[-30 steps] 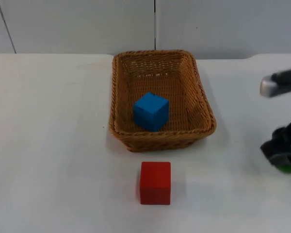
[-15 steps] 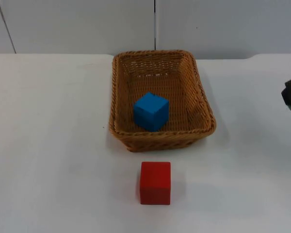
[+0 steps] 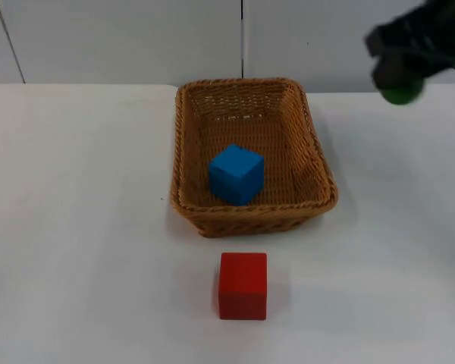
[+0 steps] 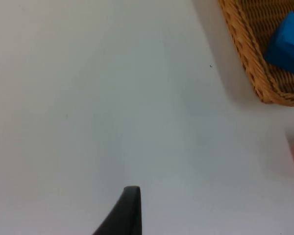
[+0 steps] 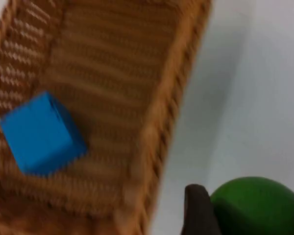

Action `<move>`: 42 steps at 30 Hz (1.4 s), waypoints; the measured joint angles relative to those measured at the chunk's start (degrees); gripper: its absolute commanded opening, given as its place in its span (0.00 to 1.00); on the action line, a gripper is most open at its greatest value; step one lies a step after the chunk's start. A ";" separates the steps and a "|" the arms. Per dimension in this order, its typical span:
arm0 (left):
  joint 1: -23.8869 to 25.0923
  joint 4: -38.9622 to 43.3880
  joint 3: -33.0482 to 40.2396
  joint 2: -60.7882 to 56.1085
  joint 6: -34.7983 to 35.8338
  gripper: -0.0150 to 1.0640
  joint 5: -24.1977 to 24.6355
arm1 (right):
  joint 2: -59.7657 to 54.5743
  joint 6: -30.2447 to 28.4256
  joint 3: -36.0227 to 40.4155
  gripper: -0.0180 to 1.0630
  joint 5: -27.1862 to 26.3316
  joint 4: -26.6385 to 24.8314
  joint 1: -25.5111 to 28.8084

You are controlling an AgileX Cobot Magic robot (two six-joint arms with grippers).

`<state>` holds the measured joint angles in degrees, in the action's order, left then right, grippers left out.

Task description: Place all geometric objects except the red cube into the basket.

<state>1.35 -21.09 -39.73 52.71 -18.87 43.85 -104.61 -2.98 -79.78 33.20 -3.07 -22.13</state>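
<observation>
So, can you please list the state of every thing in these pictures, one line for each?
basket: upright on the table, holding one cube.
blue cube: inside the basket, resting on its floor.
red cube: on the table, in front of the basket, apart from it.
green ball: held in the air, right of the basket.
right gripper: shut on the green ball.
left gripper: above bare table, left of the basket, waiting.
</observation>
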 measured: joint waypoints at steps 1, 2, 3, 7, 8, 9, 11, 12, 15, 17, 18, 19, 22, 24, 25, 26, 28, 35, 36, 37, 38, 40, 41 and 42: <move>0.00 0.00 0.00 0.00 0.00 0.99 0.00 | 0.00 0.00 0.00 0.01 0.00 0.00 0.00; 0.00 0.00 0.00 0.00 0.00 0.99 0.00 | -3.10 -0.88 -3.75 0.01 1.59 -0.82 -0.29; 0.00 0.00 0.00 0.00 0.00 0.99 -0.17 | -7.29 -1.57 -10.53 0.01 4.10 -1.40 -1.27; 0.00 0.00 0.00 0.00 0.00 0.99 -0.74 | -16.59 -3.50 -23.12 0.01 8.49 -1.48 -3.30; 0.00 0.00 0.00 0.00 0.00 0.99 -0.74 | -19.11 -4.34 -27.47 0.01 10.16 -1.48 -4.09; 0.00 0.00 0.00 0.00 0.00 0.99 -0.82 | -21.86 -4.64 -31.03 0.01 11.51 -1.48 -4.86; 0.00 0.00 0.00 0.00 0.00 0.99 -0.82 | -24.71 -4.79 -35.17 0.01 12.91 -1.48 -5.39; 0.00 0.00 0.00 0.00 0.00 0.99 -0.82 | -27.39 -4.92 -39.00 0.01 13.96 -1.53 -6.07; 0.00 0.00 0.00 0.00 0.00 0.99 -0.82 | -34.03 -5.16 -47.60 0.01 15.23 -1.64 -7.36; 0.00 0.00 0.00 0.00 0.00 0.99 -0.82 | -35.63 -5.28 -49.67 0.01 15.23 -1.64 -7.37; 0.00 0.00 0.00 0.00 0.00 0.99 -1.08 | -37.98 -5.41 -51.53 0.01 14.91 -1.50 -7.50; 0.00 0.00 0.00 0.00 0.00 0.99 -1.02 | -39.27 -5.43 -52.28 0.01 14.46 -1.50 -7.50; 0.00 0.00 0.00 0.00 0.00 0.99 -1.02 | -41.20 -5.43 -52.82 0.02 13.69 -1.40 -7.50; 0.00 0.00 0.00 0.00 0.00 0.99 -1.02 | -43.01 -5.43 -52.80 0.08 13.55 -1.29 -7.50; 0.00 0.00 0.00 0.00 0.00 0.99 -1.02 | -43.69 -5.43 -52.80 0.14 13.55 -1.29 -7.50; 0.00 0.00 0.00 0.00 0.00 0.99 -1.02 | -43.69 -5.43 -52.80 0.25 13.55 -1.29 -7.50; 0.00 0.00 0.00 0.00 0.00 0.99 -1.02 | -44.83 -5.43 -52.80 0.36 13.55 -1.29 -7.50; 0.00 0.00 0.00 0.00 0.00 0.99 -1.12 | -44.61 -5.43 -52.80 0.77 13.55 -1.29 -7.50; 0.00 0.00 0.00 0.00 0.00 0.99 -1.12 | -44.08 -5.43 -52.80 0.79 13.67 -1.29 -7.50; 0.00 0.00 0.00 0.00 0.00 0.99 -1.12 | -44.08 -5.43 -52.80 0.79 13.67 -1.29 -7.50; 0.00 0.00 0.00 0.00 0.00 0.99 -1.12 | -43.39 -5.43 -52.80 0.79 13.79 -1.29 -7.50; 0.00 0.00 0.00 0.00 0.00 0.99 -1.12 | -40.84 -5.43 -52.80 0.78 14.62 -1.29 -7.50; 0.00 0.00 0.00 0.00 0.00 0.99 -1.12 | -40.84 -5.43 -52.80 0.78 14.62 -1.29 -7.50; 0.00 0.00 0.00 0.00 0.00 0.99 -1.12 | -38.98 -5.43 -52.80 0.78 15.52 -1.29 -7.50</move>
<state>1.35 -21.09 -39.73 52.71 -18.87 42.73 -143.58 -8.41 -132.58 48.73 -4.36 -29.62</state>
